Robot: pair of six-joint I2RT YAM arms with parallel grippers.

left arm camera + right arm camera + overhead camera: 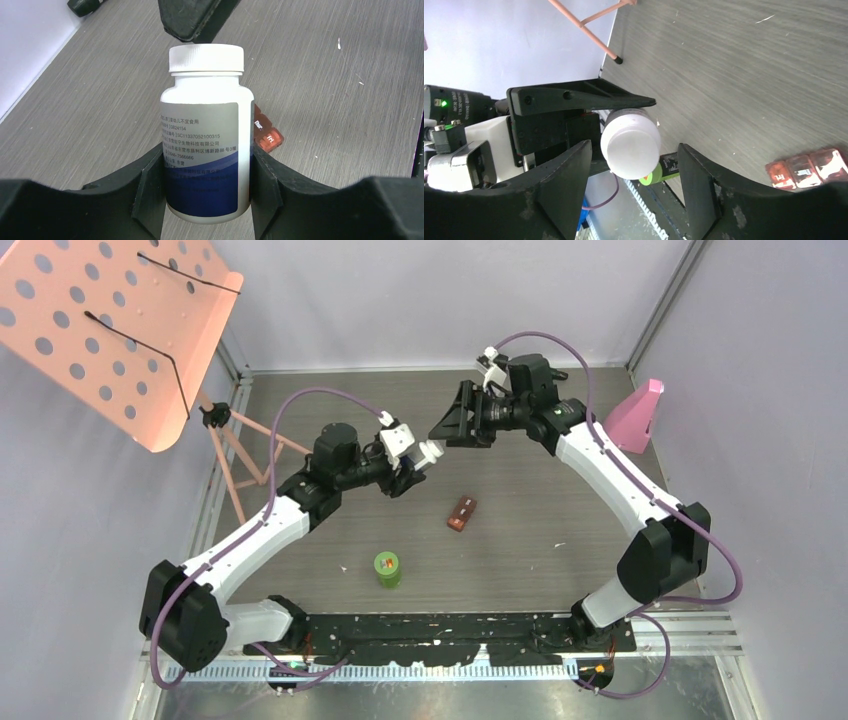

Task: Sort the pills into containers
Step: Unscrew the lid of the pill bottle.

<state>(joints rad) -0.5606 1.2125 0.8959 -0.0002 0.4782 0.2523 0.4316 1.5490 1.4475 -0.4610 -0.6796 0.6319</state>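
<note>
- Two black moulded fingers of the left gripper (207, 152) are clamping the white bottle (206, 115) by its lower flanks, pressing flat against both sides of the smooth plastic.
- The left wrist view is showing the bottle as a round-shouldered cylinder with a ribbed white cap (206, 57) and a glossy grey-and-blue label printed with small text. The top view is reducing it to a pale blob at centre frame.
- The right gripper (634, 146) is standing wide open with the cap sitting end-on between its two wedge-shaped fingers. A gap seems to be showing on each side, so it is probably not gripping anything.
- The green-lidded bottle (387, 568) is standing upright on the table (560, 540), below centre in the top view and well apart from both grippers. The right wrist view is catching only a sliver of it behind the cap.
- The brown case (461, 513) is lying flat, slightly right of centre. The right wrist view is revealing it as translucent orange-brown compartments with white lettering in the lower right, which the top view is not resolving.
- The table is showing a grey wood-grain surface.
- A pink perforated music stand (110, 330) is filling the upper left of the top view.
</note>
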